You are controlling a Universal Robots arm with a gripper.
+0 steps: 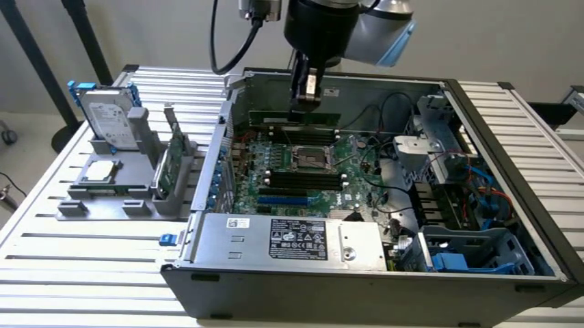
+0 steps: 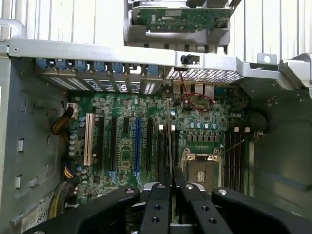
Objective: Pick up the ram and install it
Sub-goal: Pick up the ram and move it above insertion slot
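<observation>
Open computer case (image 1: 365, 294) on the bench (image 1: 73, 273); hard drive (image 1: 105, 116) racked at the exterior view's left, cables (image 1: 476, 179) crowding the motherboard (image 1: 301, 167). Hangs straight down from upper centre of the frame. Pinches the ram (image 1: 273, 117) by its top edge with the end effector (image 1: 306, 104), level, just over the upper slots (image 1: 292, 130).

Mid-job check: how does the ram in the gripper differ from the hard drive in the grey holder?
Look: the ram is a thin green board; the hard drive is a thick silver block in a blue frame. Place: the ram is over the motherboard inside the case; the hard drive stands in the grey holder outside it. State: the gripper is shut on the ram; nothing grips the hard drive.
</observation>
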